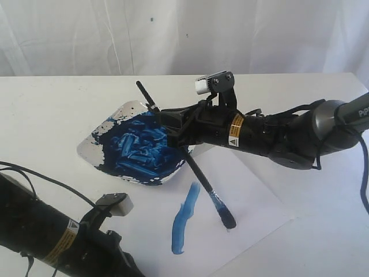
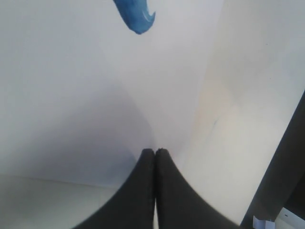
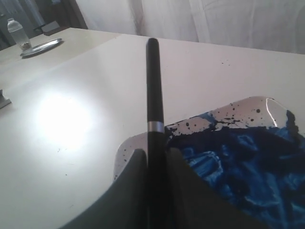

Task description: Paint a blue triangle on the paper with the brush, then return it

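Right pincer [image 3: 155, 160]: clamped on the brush [image 1: 203, 180], 1 jaw on each side of the black handle.
Brush: runs through the pincer, with its tail sticking out on 1 side and the blue tip well out on the other, slanting down to the paper [image 1: 253, 196]. Whether the tip touches the paper is too close to call.
Dish [image 1: 128, 108]: right under the pincer, thick with dark blue paint.
Stroke [image 1: 184, 222]: beside the brush tip, only 1 side of 3 so far. It runs away from the dish.
Left pincer [image 2: 155, 152]: farthest from the right one, jaws together, tips down at the paper near the stroke's far end.
Step in hand: probably the 2nd side of the triangle.
Doing it well: keep the slant steady and the press light (bristles bent, ferrule off the sheet). Pull in 1 even drag. Make each corner meet the stroke already there. Lift straight up at the end so nothing smears.
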`<state>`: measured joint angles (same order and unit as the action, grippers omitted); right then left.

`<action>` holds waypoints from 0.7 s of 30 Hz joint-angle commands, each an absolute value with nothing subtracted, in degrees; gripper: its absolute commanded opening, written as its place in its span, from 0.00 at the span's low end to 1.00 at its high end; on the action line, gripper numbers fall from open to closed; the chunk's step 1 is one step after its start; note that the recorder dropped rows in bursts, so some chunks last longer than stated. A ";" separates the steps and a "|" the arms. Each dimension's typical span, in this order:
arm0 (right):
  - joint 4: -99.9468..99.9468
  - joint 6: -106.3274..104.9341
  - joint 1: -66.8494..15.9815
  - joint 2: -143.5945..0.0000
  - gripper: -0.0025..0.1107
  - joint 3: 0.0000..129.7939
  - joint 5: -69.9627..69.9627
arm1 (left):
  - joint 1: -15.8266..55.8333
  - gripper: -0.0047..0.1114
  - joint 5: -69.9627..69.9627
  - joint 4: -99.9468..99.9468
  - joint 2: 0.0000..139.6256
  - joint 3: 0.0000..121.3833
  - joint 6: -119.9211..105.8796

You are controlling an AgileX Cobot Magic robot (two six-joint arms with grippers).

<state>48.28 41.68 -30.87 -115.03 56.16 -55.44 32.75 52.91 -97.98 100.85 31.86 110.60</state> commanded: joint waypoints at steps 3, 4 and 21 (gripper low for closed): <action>45.77 38.74 -30.30 -115.52 0.02 56.54 -57.10 | 32.66 0.04 51.79 -99.05 100.68 31.47 110.44; 45.60 38.74 -30.30 -115.52 0.02 56.80 -57.10 | 32.66 0.04 51.79 -99.05 100.68 31.47 110.44; 43.27 39.09 -30.30 -115.52 0.02 60.19 -56.72 | 32.66 0.04 51.79 -99.05 100.68 31.47 110.44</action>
